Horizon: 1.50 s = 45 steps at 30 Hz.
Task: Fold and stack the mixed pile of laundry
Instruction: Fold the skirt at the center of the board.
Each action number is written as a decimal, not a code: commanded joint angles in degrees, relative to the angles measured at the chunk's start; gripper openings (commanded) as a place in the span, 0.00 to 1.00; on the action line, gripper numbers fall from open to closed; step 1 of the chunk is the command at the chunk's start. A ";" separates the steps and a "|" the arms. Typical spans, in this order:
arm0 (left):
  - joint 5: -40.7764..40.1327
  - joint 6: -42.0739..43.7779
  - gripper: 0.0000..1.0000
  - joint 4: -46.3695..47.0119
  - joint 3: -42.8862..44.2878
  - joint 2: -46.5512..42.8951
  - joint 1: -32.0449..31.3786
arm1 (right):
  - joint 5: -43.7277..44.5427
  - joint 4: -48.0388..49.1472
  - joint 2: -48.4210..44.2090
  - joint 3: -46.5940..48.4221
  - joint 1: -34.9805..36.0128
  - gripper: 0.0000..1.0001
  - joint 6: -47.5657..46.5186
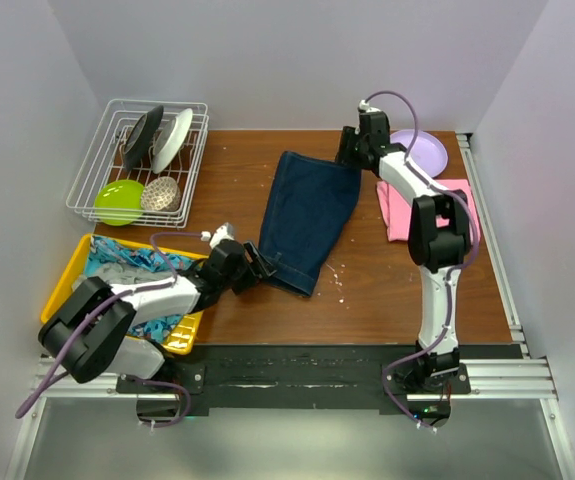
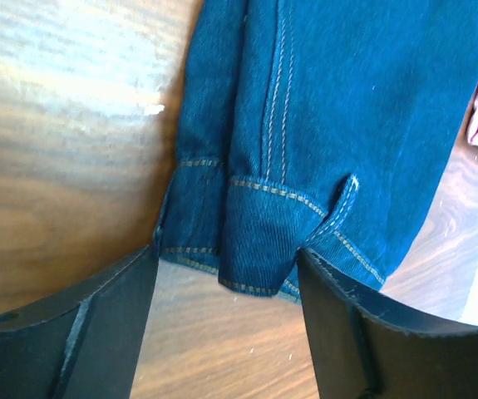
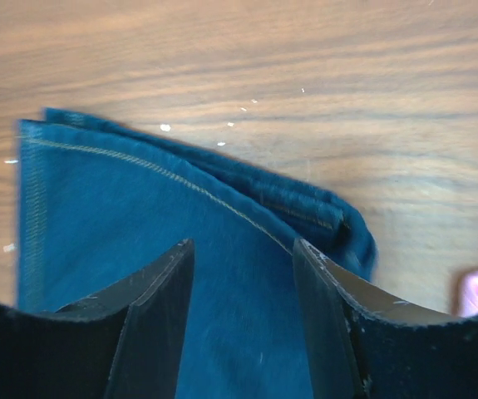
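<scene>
A dark blue denim garment (image 1: 307, 212) lies folded flat in the middle of the table. My left gripper (image 1: 260, 262) is at its near left corner. In the left wrist view that gripper (image 2: 226, 270) is open, the stitched hem (image 2: 259, 249) lying just between and ahead of the fingertips, not pinched. My right gripper (image 1: 350, 155) is at the far right corner. Its jaws (image 3: 243, 249) stand open over the folded denim (image 3: 139, 216). A folded pink garment (image 1: 419, 212) lies to the right, partly under the right arm. Grey and turquoise cloths (image 1: 127, 265) fill the yellow tray (image 1: 71, 272).
A wire dish rack (image 1: 142, 160) with plates and a green bowl (image 1: 118, 200) stands at the back left. A purple plate (image 1: 425, 150) sits at the back right. Pale grey walls close in the table on three sides.
</scene>
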 commanded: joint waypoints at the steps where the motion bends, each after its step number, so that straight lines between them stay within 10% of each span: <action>1: -4.87 0.35 0.69 2.44 2.22 2.93 0.45 | 2.10 4.83 -9.01 -3.26 1.70 0.56 -3.85; 13: -12.52 10.97 0.29 -8.37 15.22 8.20 5.54 | 0.69 3.94 -7.17 -5.10 2.93 0.56 -7.89; 22: 5.14 26.63 0.18 -15.39 34.38 22.87 17.66 | 3.24 -1.76 1.78 0.69 3.46 0.56 -7.37; 35: 9.79 17.94 0.76 -17.08 23.94 5.58 21.54 | 5.17 -5.20 5.93 3.33 1.71 0.56 -6.40; 45: 5.60 3.26 0.81 -6.00 14.08 1.78 15.92 | 4.38 0.34 -4.51 -4.04 3.11 0.57 -4.21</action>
